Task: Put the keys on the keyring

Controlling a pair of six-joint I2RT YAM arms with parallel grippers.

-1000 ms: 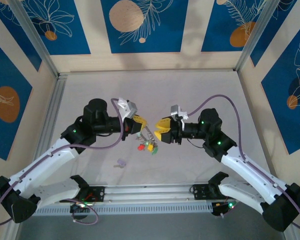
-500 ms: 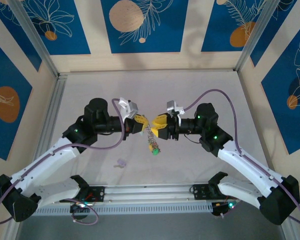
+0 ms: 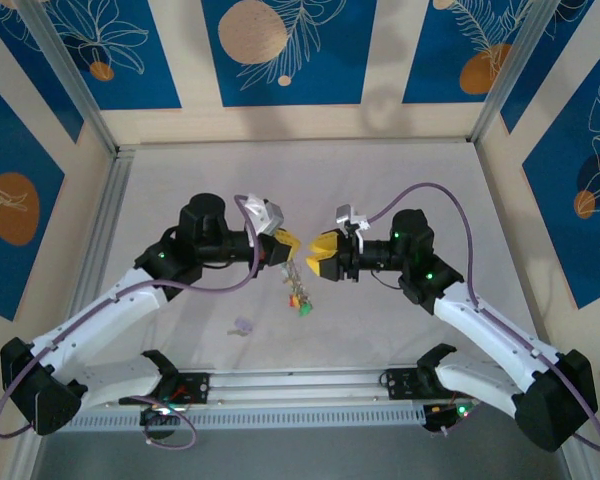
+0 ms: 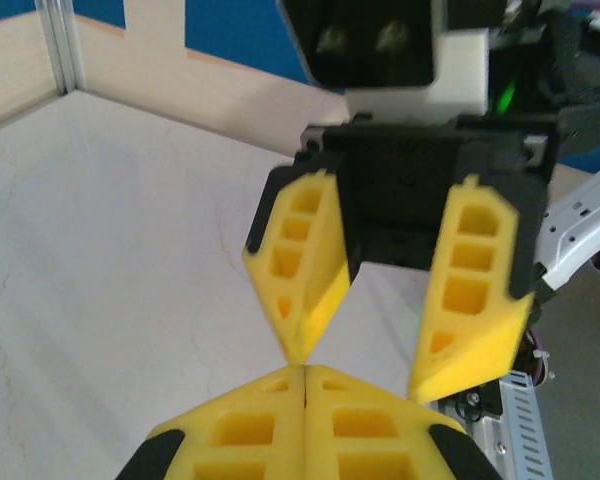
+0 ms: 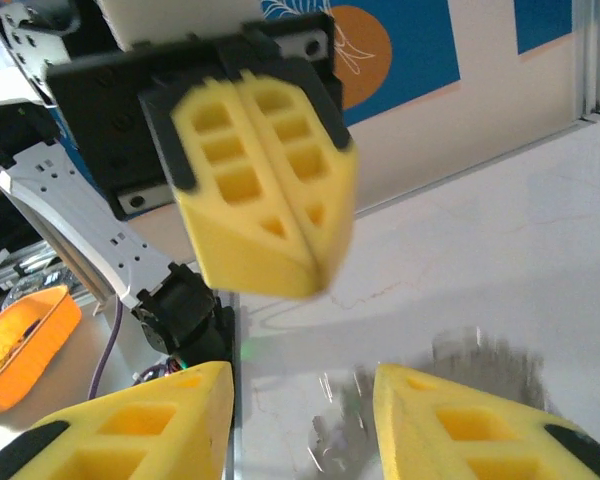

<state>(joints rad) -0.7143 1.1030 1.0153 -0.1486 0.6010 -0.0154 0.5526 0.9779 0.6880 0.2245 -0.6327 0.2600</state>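
Observation:
My left gripper [image 3: 288,249] is shut, its yellow fingertips pressed together [image 4: 305,372] with nothing showing between them. Facing it and almost touching, my right gripper [image 3: 318,258] is open, its fingers spread [image 5: 300,378]. The grey keyring [image 3: 295,281] with its green, red and yellow keys [image 3: 300,301] is just below and between the two grippers. In the right wrist view it is a blurred grey shape [image 5: 420,410] under the shut left gripper [image 5: 310,278]. Whether it touches either gripper I cannot tell. A pale lilac key [image 3: 242,326] lies alone on the table, nearer the left arm.
The pale tabletop [image 3: 400,180] is boxed in by aluminium rails and blue patterned walls. A metal rail with both arm bases [image 3: 300,385] runs along the near edge. An orange tray [image 5: 20,340] sits off the table behind the left arm.
The right gripper has let go of the ring and backed off slightly to the right. The left gripper has moved right. The keyring and keys have shifted left and lower.

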